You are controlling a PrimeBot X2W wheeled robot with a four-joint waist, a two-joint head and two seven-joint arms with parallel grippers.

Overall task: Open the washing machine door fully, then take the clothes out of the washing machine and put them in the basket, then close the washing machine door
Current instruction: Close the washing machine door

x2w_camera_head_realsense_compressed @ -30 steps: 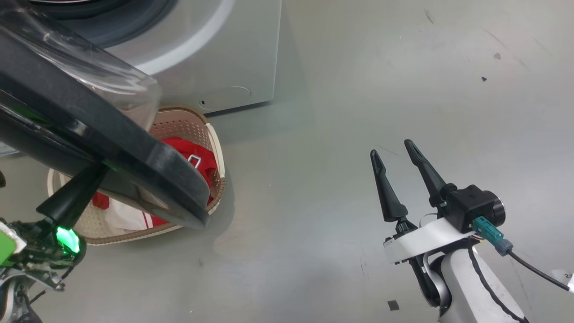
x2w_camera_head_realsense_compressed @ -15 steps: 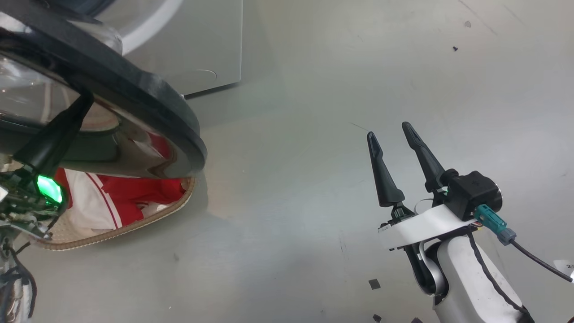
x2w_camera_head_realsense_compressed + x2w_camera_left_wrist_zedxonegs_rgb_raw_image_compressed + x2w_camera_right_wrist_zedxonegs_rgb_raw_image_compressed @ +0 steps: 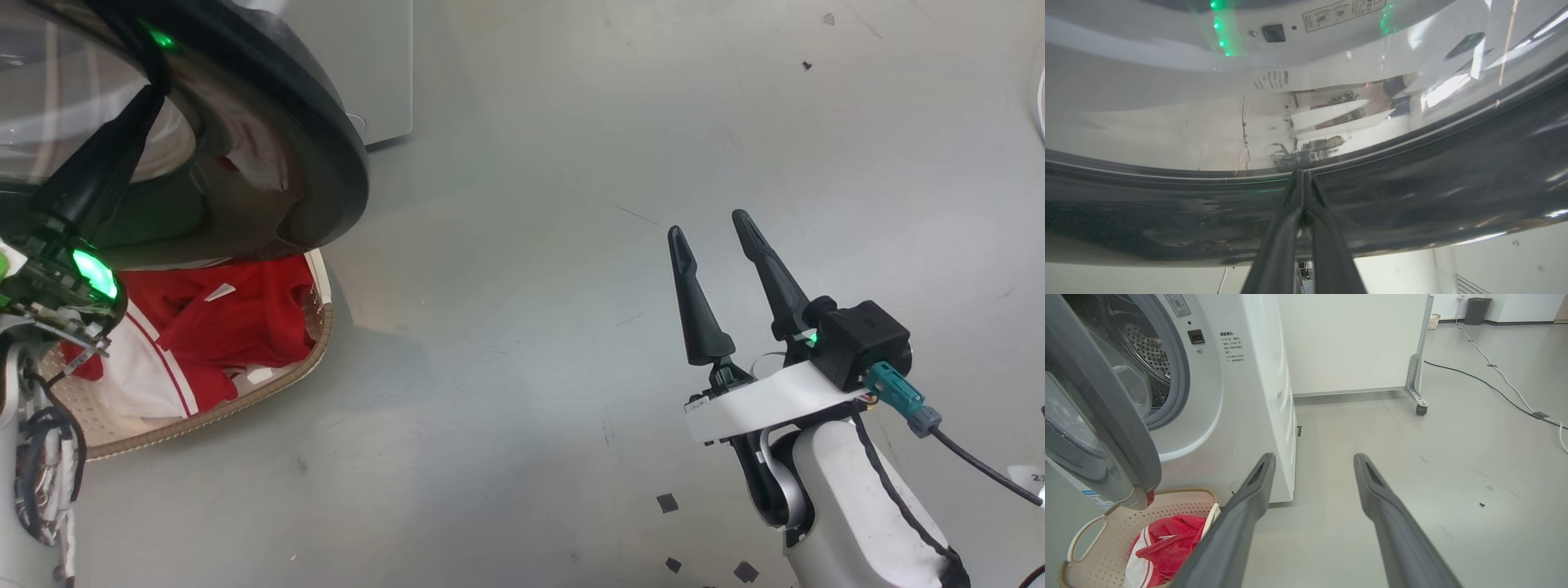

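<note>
Well, closest to me, the right gripper (image 3: 709, 227) hung over the bare floor (image 3: 531, 343) at the lower right of the head view, its fingers spread wide with nothing between them. On my left, the left gripper (image 3: 149, 96) had its fingers pressed together, holding nothing, tips up against the outer face of the washing machine door (image 3: 331, 131). In the left wrist view they met it where the glossy black rim joins the glass. Below the door's lower edge the basket (image 3: 245, 396) sat on the floor, with the clothes (image 3: 233, 318) heaped inside it, red with white stripes. The door stood swung out from the washing machine (image 3: 1249, 396), overhanging the basket, and the drum mouth was uncovered in the right wrist view. Farther off, a cable (image 3: 1494, 386) ran across the floor past a wheeled partition (image 3: 1355, 339).
</note>
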